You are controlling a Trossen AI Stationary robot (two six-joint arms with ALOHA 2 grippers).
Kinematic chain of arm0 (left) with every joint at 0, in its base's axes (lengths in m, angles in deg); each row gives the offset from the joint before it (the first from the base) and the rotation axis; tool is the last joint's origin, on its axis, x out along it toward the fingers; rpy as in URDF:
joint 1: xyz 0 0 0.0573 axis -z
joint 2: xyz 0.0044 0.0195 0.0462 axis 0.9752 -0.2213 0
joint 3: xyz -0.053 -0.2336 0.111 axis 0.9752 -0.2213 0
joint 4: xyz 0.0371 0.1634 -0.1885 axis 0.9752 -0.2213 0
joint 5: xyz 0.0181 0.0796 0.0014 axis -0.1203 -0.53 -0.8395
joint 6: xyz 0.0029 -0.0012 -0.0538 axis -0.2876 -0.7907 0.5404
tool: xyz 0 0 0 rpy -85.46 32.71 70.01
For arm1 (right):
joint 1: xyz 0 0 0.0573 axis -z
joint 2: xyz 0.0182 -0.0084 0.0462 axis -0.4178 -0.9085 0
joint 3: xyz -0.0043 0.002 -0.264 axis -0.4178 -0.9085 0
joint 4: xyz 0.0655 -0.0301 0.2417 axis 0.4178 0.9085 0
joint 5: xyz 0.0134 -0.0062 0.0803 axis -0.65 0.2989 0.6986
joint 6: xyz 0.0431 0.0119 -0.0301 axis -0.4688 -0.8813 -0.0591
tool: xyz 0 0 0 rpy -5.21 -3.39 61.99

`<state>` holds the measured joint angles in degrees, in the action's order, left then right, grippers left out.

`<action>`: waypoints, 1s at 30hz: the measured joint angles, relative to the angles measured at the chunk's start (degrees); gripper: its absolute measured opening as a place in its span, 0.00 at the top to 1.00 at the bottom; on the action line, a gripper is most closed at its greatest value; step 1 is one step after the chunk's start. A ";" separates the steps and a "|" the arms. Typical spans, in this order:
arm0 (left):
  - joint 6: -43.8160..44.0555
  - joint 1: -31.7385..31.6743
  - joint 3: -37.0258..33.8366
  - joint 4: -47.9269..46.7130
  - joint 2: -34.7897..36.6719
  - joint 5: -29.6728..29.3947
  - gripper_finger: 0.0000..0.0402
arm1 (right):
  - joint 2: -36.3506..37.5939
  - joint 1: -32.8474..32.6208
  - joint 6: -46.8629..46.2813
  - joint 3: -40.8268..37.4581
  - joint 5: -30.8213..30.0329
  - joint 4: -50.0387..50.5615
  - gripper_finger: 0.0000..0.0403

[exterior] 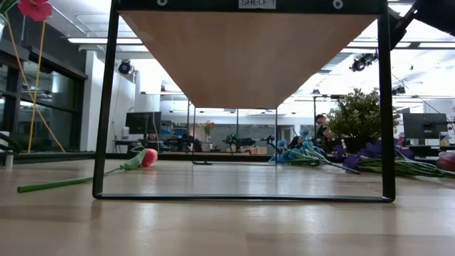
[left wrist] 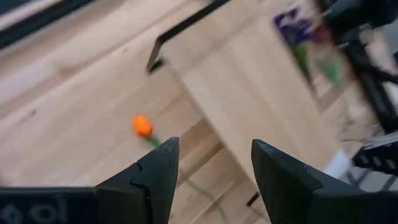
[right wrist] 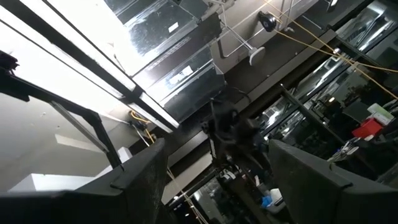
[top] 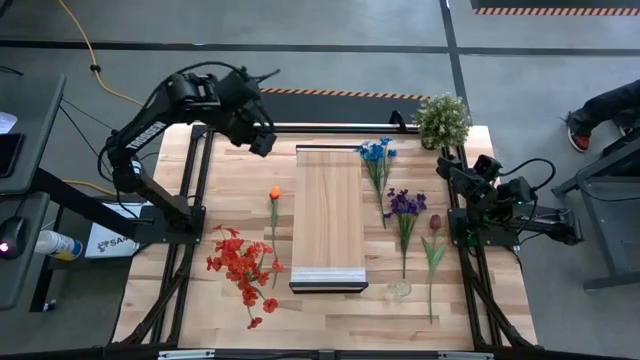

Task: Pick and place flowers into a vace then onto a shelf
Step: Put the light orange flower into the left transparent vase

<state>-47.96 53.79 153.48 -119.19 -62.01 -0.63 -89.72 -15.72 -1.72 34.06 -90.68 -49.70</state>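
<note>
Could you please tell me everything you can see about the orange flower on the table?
The orange flower is a single artificial bloom with a small orange head on a thin green stem. It lies flat on the slatted tabletop, just left of the shelf, head toward the far edge. The red flowers lie by its stem end. No gripper touches it.

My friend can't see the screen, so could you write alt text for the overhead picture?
A raised light-wood shelf stands mid-table, with artificial flowers lying flat either side: red and orange to its left, blue, purple and dark red to its right. The left gripper hovers open near the table's far-left corner; the right gripper waits by a potted plant.
</note>
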 joint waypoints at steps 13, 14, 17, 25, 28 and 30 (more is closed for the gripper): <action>2.67 0.17 -23.46 8.32 5.99 1.08 0.42 | 0.00 0.00 -0.24 0.01 0.00 0.00 0.33; 2.70 0.17 -24.91 8.75 6.34 1.19 0.42 | 0.00 -0.02 -0.43 0.01 0.01 0.00 0.33; 2.91 0.15 -28.93 10.01 7.58 1.27 0.42 | 0.00 -0.02 -0.52 0.00 0.01 0.00 0.34; 5.25 0.17 -38.73 17.37 9.02 3.39 0.42 | 0.00 0.00 -0.54 0.01 -0.28 -0.03 0.34; 5.51 0.17 -41.79 19.81 9.00 4.58 0.42 | 0.00 0.00 -0.65 0.02 -0.28 -0.03 0.34; 6.67 0.17 -44.11 22.04 9.02 5.44 0.42 | 0.00 -0.02 -1.40 0.02 -0.30 -0.03 0.34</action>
<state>-41.29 53.97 109.36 -97.16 -53.00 4.81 -89.72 -15.75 -3.12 34.08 -90.97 -49.73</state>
